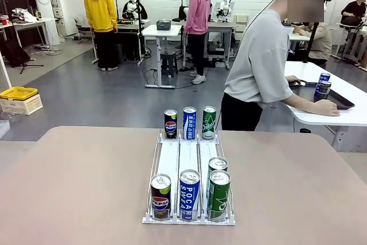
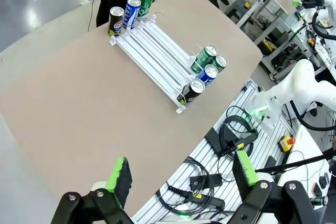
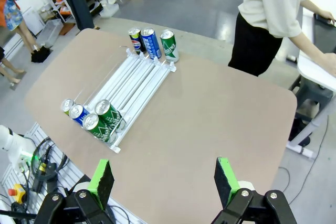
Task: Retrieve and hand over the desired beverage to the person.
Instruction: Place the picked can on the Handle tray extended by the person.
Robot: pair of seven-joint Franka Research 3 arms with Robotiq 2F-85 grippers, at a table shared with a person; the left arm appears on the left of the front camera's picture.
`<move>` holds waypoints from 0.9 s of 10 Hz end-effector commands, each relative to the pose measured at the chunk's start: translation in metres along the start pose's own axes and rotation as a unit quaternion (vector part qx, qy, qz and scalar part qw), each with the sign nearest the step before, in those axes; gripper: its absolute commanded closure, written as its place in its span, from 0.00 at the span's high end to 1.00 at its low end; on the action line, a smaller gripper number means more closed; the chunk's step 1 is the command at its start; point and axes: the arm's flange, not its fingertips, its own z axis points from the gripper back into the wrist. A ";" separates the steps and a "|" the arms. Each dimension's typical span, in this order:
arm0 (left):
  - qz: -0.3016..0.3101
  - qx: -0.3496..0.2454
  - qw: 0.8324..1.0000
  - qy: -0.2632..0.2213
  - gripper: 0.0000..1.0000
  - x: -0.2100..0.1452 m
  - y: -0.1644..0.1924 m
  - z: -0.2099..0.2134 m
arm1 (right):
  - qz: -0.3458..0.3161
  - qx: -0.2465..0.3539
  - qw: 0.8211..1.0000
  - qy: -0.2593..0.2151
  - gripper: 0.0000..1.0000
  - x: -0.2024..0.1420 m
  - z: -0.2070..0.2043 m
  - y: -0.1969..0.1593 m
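Note:
A clear three-lane rack (image 1: 188,156) lies mid-table. At its far end stand a black Pepsi can (image 1: 170,123), a blue Pocari can (image 1: 189,122) and a green can (image 1: 209,121). At the near end are a Pepsi (image 1: 161,196), a Pocari (image 1: 189,194) and two green cans (image 1: 218,194). Nothing marks one as the desired beverage. The person (image 1: 261,67) in a grey top stands beyond the far right corner, hands on a side table. My left gripper (image 2: 181,174) hangs open, high off the table edge, far from the rack (image 2: 152,51). My right gripper (image 3: 164,177) is open too, high above the table's near edge.
A black tray (image 1: 339,99) with two cans (image 1: 323,85) rests on the white side table (image 1: 344,116) by the person's hands. The brown table (image 1: 69,187) is bare around the rack. Two other people stand at benches far behind. Cables and an aluminium frame (image 2: 220,145) lie below the table's robot side.

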 end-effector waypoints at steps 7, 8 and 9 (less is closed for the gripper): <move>-0.004 -0.008 1.000 -0.001 1.00 0.001 0.000 0.001 | 0.003 0.011 1.000 -0.004 1.00 0.000 -0.001 0.000; -0.004 -0.008 1.000 -0.001 1.00 0.001 0.000 0.001 | 0.003 0.011 1.000 -0.004 1.00 0.000 -0.001 0.000; -0.004 -0.008 1.000 -0.001 1.00 0.001 0.000 0.001 | 0.003 0.011 1.000 -0.004 1.00 0.000 -0.001 0.000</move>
